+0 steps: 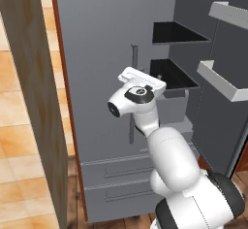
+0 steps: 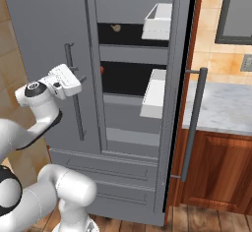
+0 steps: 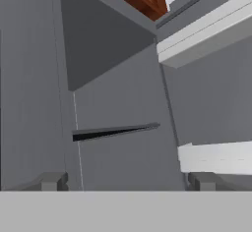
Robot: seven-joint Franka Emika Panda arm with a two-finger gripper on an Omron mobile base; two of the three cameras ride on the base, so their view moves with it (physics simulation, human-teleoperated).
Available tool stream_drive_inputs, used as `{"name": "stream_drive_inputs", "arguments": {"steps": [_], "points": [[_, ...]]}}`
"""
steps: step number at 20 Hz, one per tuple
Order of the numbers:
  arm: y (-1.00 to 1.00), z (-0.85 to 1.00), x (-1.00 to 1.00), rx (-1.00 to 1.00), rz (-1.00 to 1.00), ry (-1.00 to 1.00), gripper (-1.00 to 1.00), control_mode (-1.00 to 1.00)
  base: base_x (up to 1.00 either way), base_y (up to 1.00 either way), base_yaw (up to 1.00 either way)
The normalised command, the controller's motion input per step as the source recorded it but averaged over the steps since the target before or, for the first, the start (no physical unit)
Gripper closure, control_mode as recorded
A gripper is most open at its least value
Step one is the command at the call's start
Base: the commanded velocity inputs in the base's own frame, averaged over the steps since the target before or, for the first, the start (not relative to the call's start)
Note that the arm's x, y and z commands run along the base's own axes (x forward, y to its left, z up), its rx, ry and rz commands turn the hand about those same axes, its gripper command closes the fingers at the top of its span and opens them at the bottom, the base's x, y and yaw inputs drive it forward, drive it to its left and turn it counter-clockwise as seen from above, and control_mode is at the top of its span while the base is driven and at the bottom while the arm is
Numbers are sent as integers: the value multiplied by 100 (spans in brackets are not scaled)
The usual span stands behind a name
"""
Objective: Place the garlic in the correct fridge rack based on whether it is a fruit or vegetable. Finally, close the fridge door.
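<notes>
Tan garlic is sitting on the fridge rack, the upper black shelf, near its left end. A red fruit is lying at the left edge of the lower shelf. The fridge door is standing open. I am holding my gripper in front of the fridge, jaws spread wide apart and gripping nothing.
</notes>
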Motion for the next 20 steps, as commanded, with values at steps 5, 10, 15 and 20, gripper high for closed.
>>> {"name": "stream_drive_inputs", "arguments": {"steps": [5,10,15,20], "points": [[-36,19,65,0,0,0,-100,-100,0,0,0],[-31,31,48,1,0,0,-100,-100,0,0,0],[-6,68,-52,5,-1,0,-100,-100,0,0,0],[0,65,-99,8,0,0,-100,-100,0,0,0]]}}
